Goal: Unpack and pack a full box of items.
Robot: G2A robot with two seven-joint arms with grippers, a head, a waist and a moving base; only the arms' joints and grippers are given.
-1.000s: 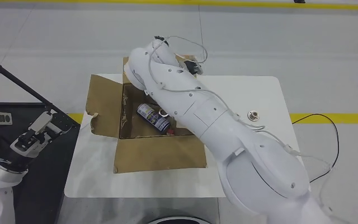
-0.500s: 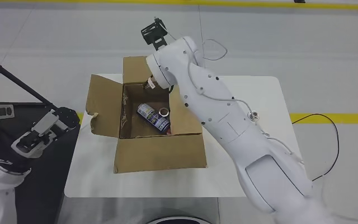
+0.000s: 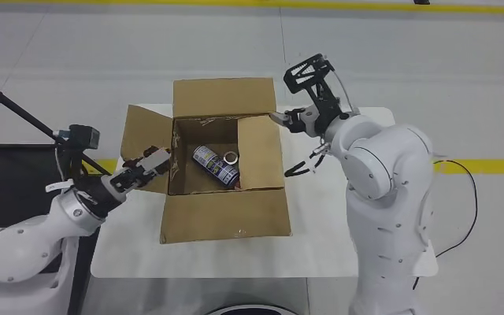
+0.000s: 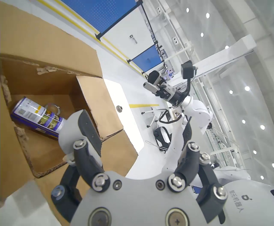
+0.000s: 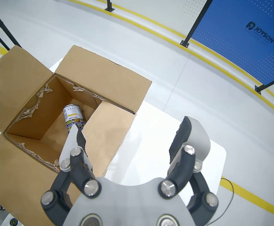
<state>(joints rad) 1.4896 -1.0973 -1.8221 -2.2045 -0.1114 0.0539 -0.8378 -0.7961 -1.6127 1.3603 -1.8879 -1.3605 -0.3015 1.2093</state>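
A can (image 3: 211,162) lies on its side inside the open box (image 3: 224,213) on the desk (image 3: 315,228), its long axis diagonal. Something clear beside it is hard to make out. The left tool (image 4: 137,122) and right tool (image 5: 130,128) are both released and empty.

A white table (image 5: 154,137) with rounded corners stood directly under the right gripper (image 5: 131,126), on a pale grey floor (image 5: 128,53) crossed by thin seams. Well beyond that gripper a yellow line (image 5: 149,27) ran across the floor. Just behind the line, a blue perforated panel (image 5: 235,32) hung on slanted black posts (image 5: 198,21) with flat feet. Off to one side of the gripper a thin black pole (image 5: 9,32) slanted over the floor. Far ahead of the left gripper (image 4: 136,121), more blue panels (image 4: 111,12) and a white one (image 4: 137,36) lined a similar yellow stripe. High past it, a white ceiling carried scattered round lamps (image 4: 247,88), all lit.
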